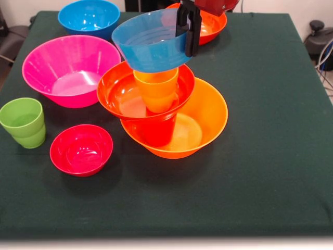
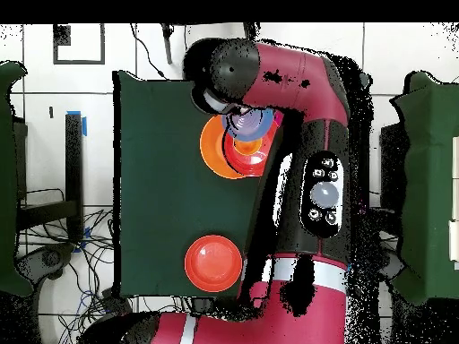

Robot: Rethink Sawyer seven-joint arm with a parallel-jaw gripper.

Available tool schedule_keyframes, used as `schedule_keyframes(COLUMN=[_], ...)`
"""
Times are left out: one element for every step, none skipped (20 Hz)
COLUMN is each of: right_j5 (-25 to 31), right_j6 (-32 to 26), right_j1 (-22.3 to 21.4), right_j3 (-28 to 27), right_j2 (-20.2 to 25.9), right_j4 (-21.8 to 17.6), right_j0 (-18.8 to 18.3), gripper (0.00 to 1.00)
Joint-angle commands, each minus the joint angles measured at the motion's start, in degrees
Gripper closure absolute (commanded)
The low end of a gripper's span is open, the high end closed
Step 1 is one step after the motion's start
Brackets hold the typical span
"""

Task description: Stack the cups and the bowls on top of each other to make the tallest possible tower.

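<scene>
The tower stands mid-table: a wide orange bowl (image 1: 205,117) holds a red-orange cup (image 1: 158,131). On that cup rests a red-orange bowl (image 1: 117,91), and in it stands an orange cup (image 1: 156,89). My gripper (image 1: 188,41) is shut on the rim of a blue bowl (image 1: 148,44) and holds it tilted right over the orange cup; I cannot tell if they touch. In the overhead view the arm hides the gripper, while the blue bowl (image 2: 250,122) and the orange bowl (image 2: 213,148) show.
A second blue bowl (image 1: 88,18) and a red-orange bowl (image 1: 210,25) sit at the far edge. A wide pink bowl (image 1: 70,70), a light green cup (image 1: 23,122) and a crimson bowl (image 1: 81,149) stand left of the tower.
</scene>
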Motion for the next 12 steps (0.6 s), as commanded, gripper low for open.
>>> schedule_keyframes(right_j5=[-3.06,-3.17,-3.13,-3.09,-3.04,-2.99,-2.87,-2.9,-3.19,-3.24,-2.98,-3.08], right_j6=[-12.66,-12.71,-12.7,-12.68,-12.68,-12.68,-12.53,-12.54,-12.55,-12.47,-12.45,-12.39], right_j1=[2.14,1.99,1.96,1.93,1.92,1.91,1.9,1.88,1.86,1.82,1.77,1.7], right_j3=[7.45,7.68,7.7,7.72,7.75,7.78,7.79,7.87,7.99,8.14,8.34,8.58], right_j2=[5.33,5.28,5.29,5.3,5.28,5.26,5.15,5.15,5.13,5.08,5.01,4.96], right_j4=[-5.02,-5.11,-5.12,-5.14,-5.18,-5.23,-5.32,-5.38,-5.51,-5.54,-5.57,-5.6], right_j0=[-1.1,-1.1,-1.11,-1.12,-1.12,-1.12,-1.04,-1.04,-1.03,-1.02,-1.01,-1.05], gripper=[1.0,1.0,1.0,1.0,1.0,1.0,1.0,1.0,1.0,1.0,1.0,1.0])
